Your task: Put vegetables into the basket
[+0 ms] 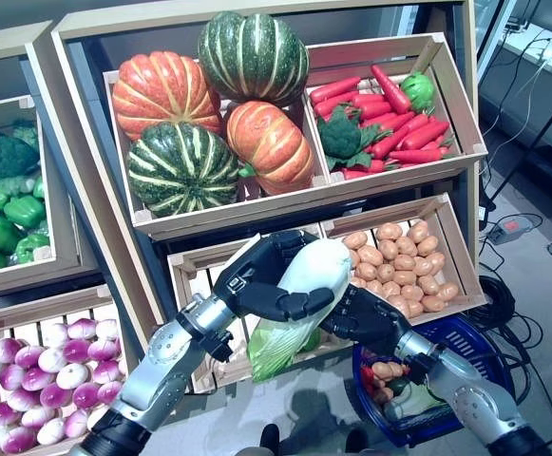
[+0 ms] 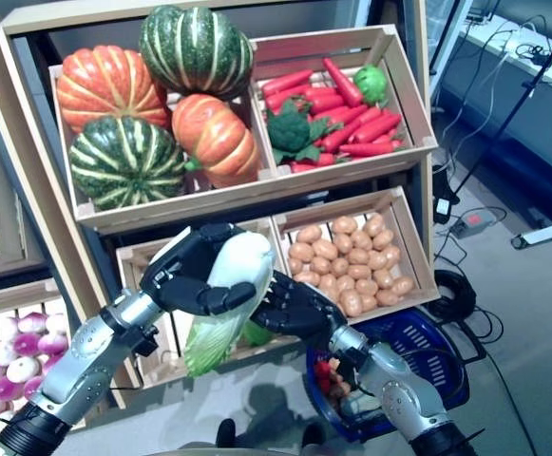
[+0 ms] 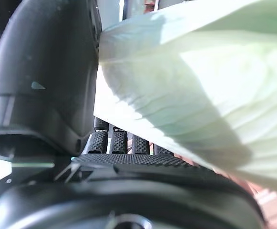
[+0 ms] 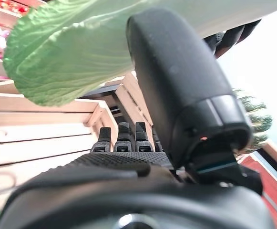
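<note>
My left hand (image 1: 268, 277) is shut on a long pale cabbage (image 1: 311, 277) with a green leafy end, held in front of the stand's lower middle crate. In the left wrist view the cabbage (image 3: 190, 86) lies against the thumb (image 3: 47, 86). My right hand (image 1: 375, 318) is just right of and below the cabbage, fingers straight toward it; in the right wrist view its thumb (image 4: 186, 95) stands up in front of the cabbage, right of the green leaves (image 4: 71, 52). The blue basket (image 1: 489, 350) stands on the floor at lower right, under my right arm. It holds small orange vegetables (image 1: 387, 370) and a pale green one (image 1: 414, 399).
The wooden stand (image 1: 304, 204) with slanted crates fills the back and left. A slatted crate (image 1: 192, 275) is right behind the cabbage. Cables and a power strip (image 1: 509, 228) lie on the floor to the right of the stand.
</note>
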Robot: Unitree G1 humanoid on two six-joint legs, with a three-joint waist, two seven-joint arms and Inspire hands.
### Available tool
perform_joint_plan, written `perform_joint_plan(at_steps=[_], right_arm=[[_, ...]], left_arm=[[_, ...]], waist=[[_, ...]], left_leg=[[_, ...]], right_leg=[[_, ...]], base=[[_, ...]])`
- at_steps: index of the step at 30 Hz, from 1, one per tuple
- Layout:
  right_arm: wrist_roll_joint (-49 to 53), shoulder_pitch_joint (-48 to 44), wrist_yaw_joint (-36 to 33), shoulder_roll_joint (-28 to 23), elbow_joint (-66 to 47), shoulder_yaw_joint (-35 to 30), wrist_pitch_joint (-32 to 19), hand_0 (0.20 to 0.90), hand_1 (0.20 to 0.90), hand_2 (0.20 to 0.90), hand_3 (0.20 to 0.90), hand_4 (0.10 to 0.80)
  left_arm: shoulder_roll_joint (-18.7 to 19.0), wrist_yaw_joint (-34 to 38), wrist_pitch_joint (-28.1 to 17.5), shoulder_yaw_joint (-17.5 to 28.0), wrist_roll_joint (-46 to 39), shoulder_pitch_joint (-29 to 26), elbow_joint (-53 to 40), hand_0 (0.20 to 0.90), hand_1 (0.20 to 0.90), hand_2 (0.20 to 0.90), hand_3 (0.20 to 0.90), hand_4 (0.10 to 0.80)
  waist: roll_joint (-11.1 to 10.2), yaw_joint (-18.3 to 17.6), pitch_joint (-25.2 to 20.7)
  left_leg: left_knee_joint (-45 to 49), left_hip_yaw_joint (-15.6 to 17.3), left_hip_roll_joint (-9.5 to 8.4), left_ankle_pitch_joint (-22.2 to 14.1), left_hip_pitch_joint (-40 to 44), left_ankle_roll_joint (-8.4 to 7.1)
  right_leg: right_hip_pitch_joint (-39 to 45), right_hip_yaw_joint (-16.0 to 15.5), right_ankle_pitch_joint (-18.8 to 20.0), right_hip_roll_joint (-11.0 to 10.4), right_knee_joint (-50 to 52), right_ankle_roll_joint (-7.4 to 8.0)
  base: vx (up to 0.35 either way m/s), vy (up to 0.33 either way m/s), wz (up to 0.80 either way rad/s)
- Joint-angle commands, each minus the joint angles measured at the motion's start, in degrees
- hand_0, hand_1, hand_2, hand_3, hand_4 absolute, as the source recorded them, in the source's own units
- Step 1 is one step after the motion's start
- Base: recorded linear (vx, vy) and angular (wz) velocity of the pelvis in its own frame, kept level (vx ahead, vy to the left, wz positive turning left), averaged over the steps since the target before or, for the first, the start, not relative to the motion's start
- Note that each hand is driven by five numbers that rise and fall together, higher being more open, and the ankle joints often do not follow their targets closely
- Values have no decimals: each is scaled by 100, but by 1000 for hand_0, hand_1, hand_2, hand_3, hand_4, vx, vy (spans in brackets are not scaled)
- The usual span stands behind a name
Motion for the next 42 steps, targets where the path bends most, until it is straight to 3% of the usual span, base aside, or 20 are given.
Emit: perform_joint_plan(at_steps=[1,10,19,24,32,36,42], right_arm=[[324,-210,420,437,-479,523,-341,900,900,900,900,800],[488,15,270,651,-849,-174,-706,900,900,900,900,800],[483,45,363,823,-917,-447,-787,900,900,900,900,800],[486,40,462,842,-825,-511,-749,900,900,900,900,800],[383,-50,713,671,-804,-578,-601,900,900,900,900,800],[635,-128,774,618,-778,-643,-624,900,900,900,900,800],[838,-142,1456,585,-768,-719,-323,900,900,900,900,800]], left_arm=[[-828,-33,-543,-55,-978,-698,-568,300,300,300,300,400],[-1159,641,-589,733,-1329,-239,-365,300,300,300,300,400],[-1406,890,-465,1027,-1384,-204,-161,300,300,300,300,400],[-1399,1112,-495,1141,-1166,-240,3,300,300,300,300,400],[-1163,1242,-727,1237,179,-330,165,300,300,300,300,400],[-1028,1230,-682,1268,287,-375,238,300,300,300,300,400],[-943,1058,-620,1329,323,-346,267,300,300,300,300,400]], waist=[[-267,40,-461],[-266,20,-489],[-283,5,-495],[-289,0,-483],[-298,24,-447],[-292,27,-437],[-294,36,-418]], left_leg=[[9,148,-121,-461,72,6],[9,152,-114,-442,22,20],[9,172,-102,-435,-17,15],[9,177,-88,-421,-28,0],[9,167,-72,-423,-33,-16],[9,162,-63,-422,-24,-25],[9,151,-50,-417,-10,-27]], right_leg=[[222,28,-10,-196,7,36],[170,44,-7,-183,7,10],[134,35,-7,-179,7,-9],[133,28,-16,-174,7,-16],[148,8,-39,-176,7,-20],[161,8,-41,-173,7,-19],[178,16,-47,-156,7,-28]], base=[[4,-4,-7],[-3,0,-1],[0,0,0],[0,0,0],[0,0,0],[0,0,0],[0,0,0]])
